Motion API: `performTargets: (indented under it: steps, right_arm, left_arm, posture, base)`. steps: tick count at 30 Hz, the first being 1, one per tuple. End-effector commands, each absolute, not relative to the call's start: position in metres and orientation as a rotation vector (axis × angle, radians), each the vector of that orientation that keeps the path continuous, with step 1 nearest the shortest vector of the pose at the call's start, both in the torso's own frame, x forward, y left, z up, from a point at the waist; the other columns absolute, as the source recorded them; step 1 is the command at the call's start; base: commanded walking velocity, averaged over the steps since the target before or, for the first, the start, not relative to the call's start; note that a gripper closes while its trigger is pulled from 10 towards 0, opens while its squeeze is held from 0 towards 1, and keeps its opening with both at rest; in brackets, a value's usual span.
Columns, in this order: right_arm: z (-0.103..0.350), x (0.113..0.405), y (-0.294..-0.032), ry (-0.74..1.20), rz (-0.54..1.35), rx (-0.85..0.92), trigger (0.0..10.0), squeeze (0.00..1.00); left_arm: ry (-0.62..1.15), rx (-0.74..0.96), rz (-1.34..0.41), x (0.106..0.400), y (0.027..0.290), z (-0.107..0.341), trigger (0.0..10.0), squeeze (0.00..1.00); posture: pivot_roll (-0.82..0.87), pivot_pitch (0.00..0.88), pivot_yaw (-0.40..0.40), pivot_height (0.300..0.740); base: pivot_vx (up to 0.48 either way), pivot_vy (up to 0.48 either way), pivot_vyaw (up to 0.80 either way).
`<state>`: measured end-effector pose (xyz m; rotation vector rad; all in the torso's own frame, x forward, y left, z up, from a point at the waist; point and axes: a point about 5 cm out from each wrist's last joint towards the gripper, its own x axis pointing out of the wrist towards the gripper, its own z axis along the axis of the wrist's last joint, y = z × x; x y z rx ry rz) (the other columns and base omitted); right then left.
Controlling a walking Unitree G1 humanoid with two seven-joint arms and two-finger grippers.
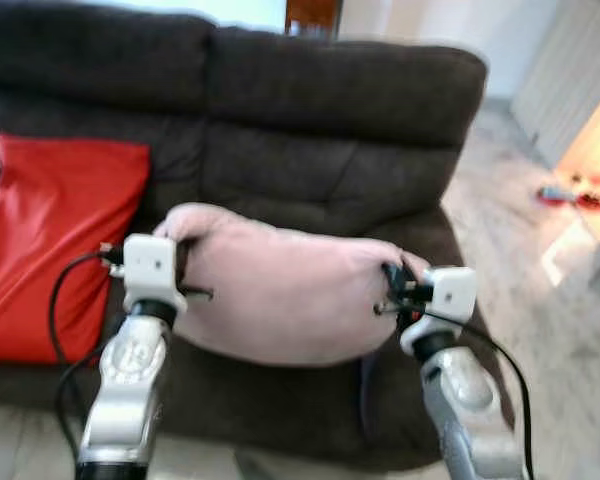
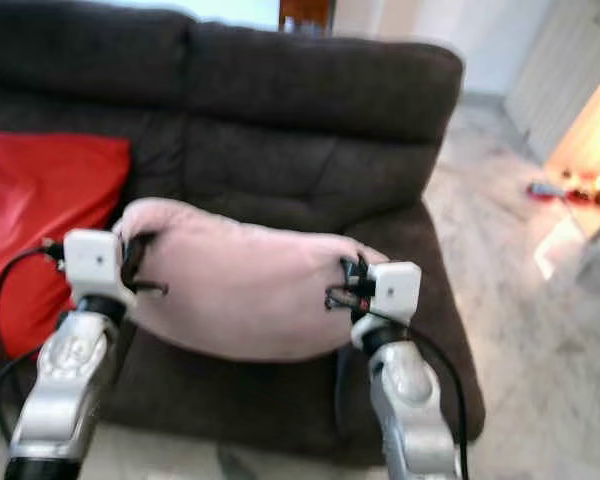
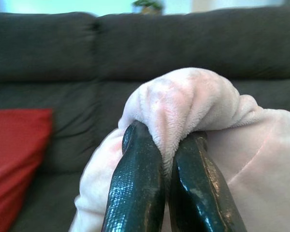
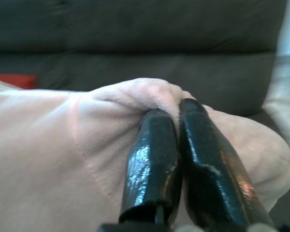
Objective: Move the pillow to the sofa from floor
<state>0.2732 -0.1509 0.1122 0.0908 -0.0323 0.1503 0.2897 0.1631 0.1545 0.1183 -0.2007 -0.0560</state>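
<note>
Both silver arms reach forward, the left gripper (image 3: 166, 159) and right gripper (image 4: 179, 121) each pinched tight on a corner fold of the pale pink plush pillow (image 1: 280, 290), held above the dark brown sofa (image 1: 320, 120) seat, beside a red cushion (image 1: 50, 240).

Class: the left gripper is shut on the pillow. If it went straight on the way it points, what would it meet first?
Past the pillow that the left gripper holds, probably the sofa backrest; depth is unclear.
</note>
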Motion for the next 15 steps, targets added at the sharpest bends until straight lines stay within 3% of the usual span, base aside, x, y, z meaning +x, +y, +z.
performTargets:
  steps: [1, 10, 15]
  right_arm:
    - [0.131, 0.275, -0.150, -0.126, 0.154, 0.097, 10.0, 0.00]
    - [0.130, 0.275, -0.150, -0.110, 0.141, 0.088, 10.0, 0.00]
    - [0.140, 0.275, -0.148, -0.124, 0.167, 0.077, 10.0, 0.00]
  left_arm:
    - [-0.260, 0.116, -0.044, 0.290, 0.167, 0.169, 10.0, 0.00]
    - [-0.294, 0.065, -0.117, 0.293, 0.161, 0.186, 10.0, 0.00]
    - [-0.290, 0.020, -0.218, 0.299, 0.156, 0.200, 10.0, 0.00]
  posture:
    - [0.05, 0.000, -0.106, 0.740]
    - [0.05, 0.000, -0.105, 0.740]
    - [0.05, 0.000, -0.105, 0.740]
  base:
    - [0.352, 0.000, 0.00]
    - [0.332, 0.000, 0.00]
    - [0.000, 0.000, 0.00]
